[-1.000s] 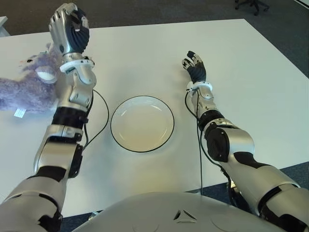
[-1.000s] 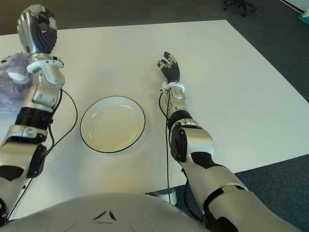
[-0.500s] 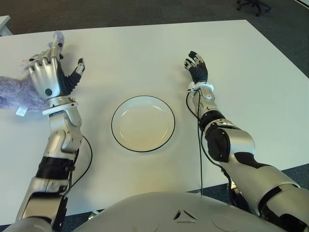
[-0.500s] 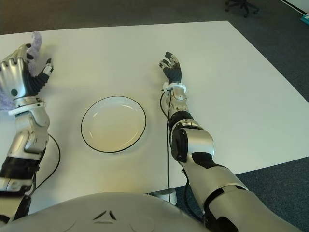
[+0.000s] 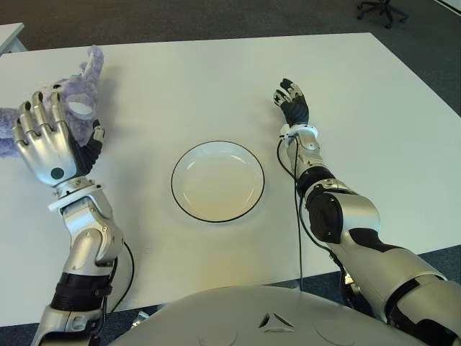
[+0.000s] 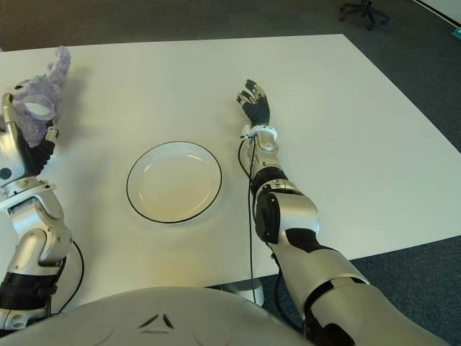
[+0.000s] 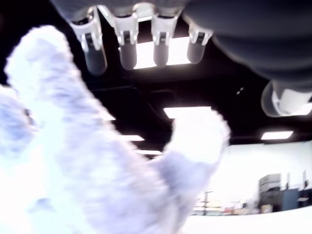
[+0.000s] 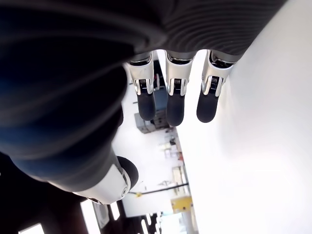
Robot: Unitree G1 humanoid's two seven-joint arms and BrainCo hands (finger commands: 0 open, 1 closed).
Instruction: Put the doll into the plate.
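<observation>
The doll (image 5: 75, 94), a fluffy purple plush with a white face patch, lies at the far left of the white table (image 5: 180, 86). My left hand (image 5: 52, 140) is raised just in front of it, on my side, fingers spread and holding nothing. In the left wrist view the doll's fur (image 7: 73, 161) fills the space before the palm, with the straight fingers (image 7: 126, 46) apart from it. The empty white plate (image 5: 217, 182) with a dark rim sits at the table's middle. My right hand (image 5: 292, 102) shows beyond the plate's right side, fingers (image 8: 168, 105) extended.
Black cables (image 5: 297, 216) run along both forearms onto the table. A wheeled chair (image 5: 378, 9) stands on the dark carpet beyond the table's far right corner. The corner of another white table (image 5: 11, 36) shows at the far left.
My left hand has dropped from high above the doll and drawn back toward me, staying open, so more of the doll shows. The right arm has hardly moved.
</observation>
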